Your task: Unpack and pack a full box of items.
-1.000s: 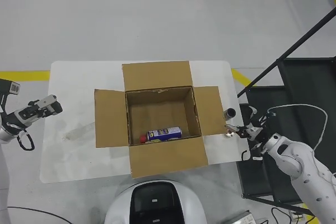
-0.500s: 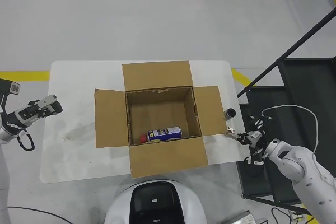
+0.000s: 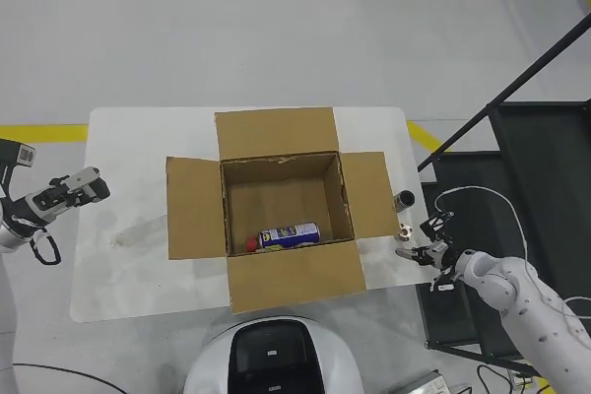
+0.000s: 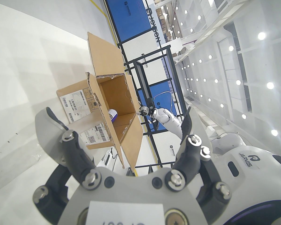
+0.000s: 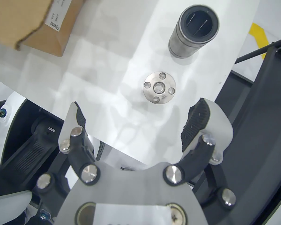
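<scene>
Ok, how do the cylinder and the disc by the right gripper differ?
The cylinder stands upright and tall; the disc lies flat and low. The cylinder has one wide dark bore; the disc has small holes ringed around its centre. The disc sits nearer the open right gripper, the cylinder beyond it. Both are round, metal, unheld, on the table.

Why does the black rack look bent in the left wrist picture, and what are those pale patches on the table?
Left wrist view: probably a wide lens, which curves the rack; the lamps glare. Right wrist view: the glossy table mirrors light in pale patches around the disc and cylinder. Top view: the box walls shade the can.
</scene>
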Available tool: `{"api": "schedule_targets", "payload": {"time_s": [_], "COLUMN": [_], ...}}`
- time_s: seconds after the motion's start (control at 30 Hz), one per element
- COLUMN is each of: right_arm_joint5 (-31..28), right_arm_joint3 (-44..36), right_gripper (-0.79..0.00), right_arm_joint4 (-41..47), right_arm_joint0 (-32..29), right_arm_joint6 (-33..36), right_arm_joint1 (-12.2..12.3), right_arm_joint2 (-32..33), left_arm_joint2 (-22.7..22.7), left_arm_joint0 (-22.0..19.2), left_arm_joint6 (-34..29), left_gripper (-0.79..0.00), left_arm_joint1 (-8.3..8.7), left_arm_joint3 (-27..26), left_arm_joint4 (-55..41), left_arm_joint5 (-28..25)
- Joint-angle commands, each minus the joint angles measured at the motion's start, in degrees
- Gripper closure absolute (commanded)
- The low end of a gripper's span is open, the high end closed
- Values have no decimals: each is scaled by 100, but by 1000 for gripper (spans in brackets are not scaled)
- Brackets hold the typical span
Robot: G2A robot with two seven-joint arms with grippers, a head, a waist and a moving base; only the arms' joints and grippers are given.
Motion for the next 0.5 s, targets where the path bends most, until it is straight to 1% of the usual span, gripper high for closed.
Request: {"api": "schedule_targets", "payload": {"time_s": [0.0, 0.1, 0.2, 0.37, 0.43, 0.47], "right_arm_joint5": [96, 238, 260, 282, 391, 426], "right_arm_joint3": [224, 590, 906, 1248, 1364, 1399], "right_gripper": [-785, -785, -785, -785, -785, -739], "right_arm_joint4": [72, 253, 349, 263, 205, 187], "right_arm_joint0": [254, 633, 964, 1301, 1400, 1441], "right_arm_joint6": [89, 227, 355, 307, 296, 276], "right_arm_joint1": [-51, -142, -215, -315, -351, -370], "right_arm_joint2": [-200, -481, -694, -976, -1064, -1105], "left_arm_joint2": [0, 0, 0, 0, 0, 0], "left_arm_joint0": [0, 0, 0, 0, 0, 0], "left_arm_joint6": [0, 0, 0, 0, 0, 0], "left_gripper": [-785, -785, -785, -785, -785, -785], "left_arm_joint1": [0, 0, 0, 0, 0, 0], "left_arm_joint3": [0, 0, 0, 0, 0, 0], "left_arm_joint4": [0, 0, 0, 0, 0, 0], "left_arm_joint5": [0, 0, 0, 0, 0, 0]}}
